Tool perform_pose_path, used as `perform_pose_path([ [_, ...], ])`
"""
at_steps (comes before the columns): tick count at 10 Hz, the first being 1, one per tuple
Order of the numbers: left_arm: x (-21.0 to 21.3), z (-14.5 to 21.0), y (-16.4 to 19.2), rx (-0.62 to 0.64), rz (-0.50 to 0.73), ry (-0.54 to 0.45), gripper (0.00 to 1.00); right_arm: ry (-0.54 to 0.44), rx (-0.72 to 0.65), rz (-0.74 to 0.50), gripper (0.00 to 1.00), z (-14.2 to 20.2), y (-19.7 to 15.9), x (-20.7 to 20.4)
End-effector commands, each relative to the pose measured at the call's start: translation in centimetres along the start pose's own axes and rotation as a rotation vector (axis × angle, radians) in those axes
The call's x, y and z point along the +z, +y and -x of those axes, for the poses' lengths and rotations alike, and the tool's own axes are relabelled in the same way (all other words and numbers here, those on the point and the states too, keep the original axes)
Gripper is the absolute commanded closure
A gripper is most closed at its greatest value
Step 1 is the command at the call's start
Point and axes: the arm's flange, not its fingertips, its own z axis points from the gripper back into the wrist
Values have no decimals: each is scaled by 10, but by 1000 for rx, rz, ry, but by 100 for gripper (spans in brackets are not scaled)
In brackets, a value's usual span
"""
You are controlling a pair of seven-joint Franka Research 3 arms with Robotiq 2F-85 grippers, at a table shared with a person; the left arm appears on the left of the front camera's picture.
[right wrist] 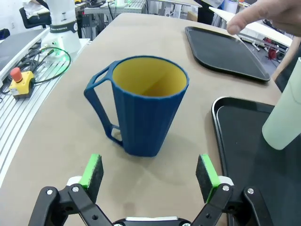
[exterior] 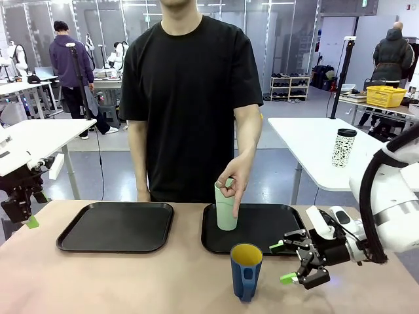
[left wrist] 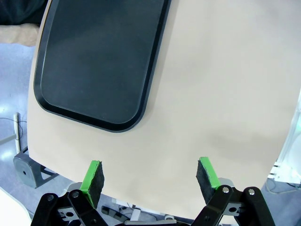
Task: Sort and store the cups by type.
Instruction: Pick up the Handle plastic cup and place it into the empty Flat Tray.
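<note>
The pale mint-green tumbler stands upright on the right black tray, and a person's hand points a finger in front of it. In the right wrist view the tumbler shows at the right edge. On the bare table just in front of that tray stands the dark blue mug, yellow inside. My right gripper is open close to the mug's right side. In the right wrist view the mug stands just beyond the open gripper, its handle to the picture's left. My left gripper hangs open at the table's left edge.
The left black tray holds nothing; the left wrist view shows this tray beyond the open left gripper. A white cup with a black lid stands on a far table. A red stop button and cables lie beside the table.
</note>
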Motion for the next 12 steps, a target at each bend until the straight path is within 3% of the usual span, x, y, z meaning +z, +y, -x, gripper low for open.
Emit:
perform_pose_path([
  [1, -1, 1, -1, 2, -21, 6, 0, -29, 35, 11, 0, 16, 2, -16],
  [12, -1, 1, -1, 2, -21, 6, 0, -39, 15, -51, 0, 11, -8, -54],
])
